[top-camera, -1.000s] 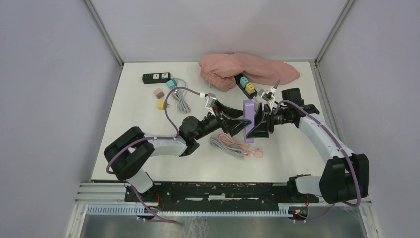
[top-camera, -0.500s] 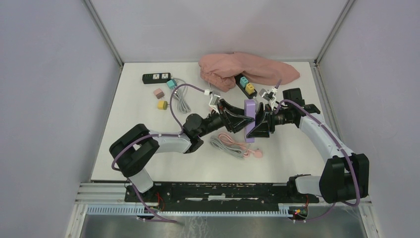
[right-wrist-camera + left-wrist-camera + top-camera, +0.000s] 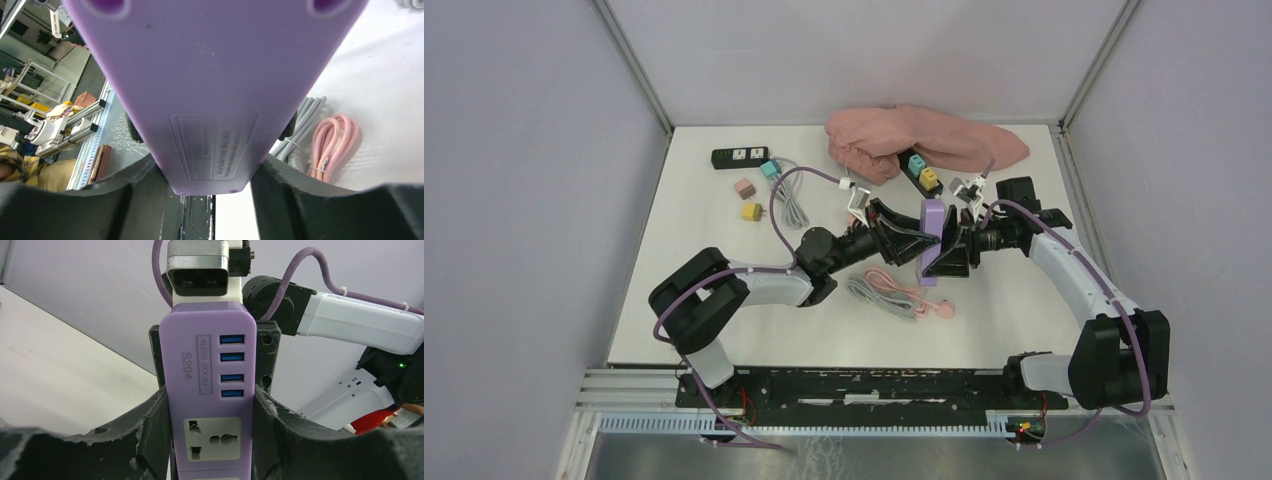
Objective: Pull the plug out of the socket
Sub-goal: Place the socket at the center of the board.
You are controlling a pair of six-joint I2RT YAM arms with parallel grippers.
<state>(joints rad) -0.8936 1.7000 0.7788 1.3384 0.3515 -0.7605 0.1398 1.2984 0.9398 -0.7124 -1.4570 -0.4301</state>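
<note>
We see the left gripper [image 3: 210, 402] clenched on the sides of the purple plastic socket strip [image 3: 209, 365]; the right gripper [image 3: 207, 170] is letting go of the same strip at its back. The strip is held between the arms above the white table [image 3: 714, 250], near a coiled pink cable [image 3: 911, 292]; the plug we cannot make out.
</note>
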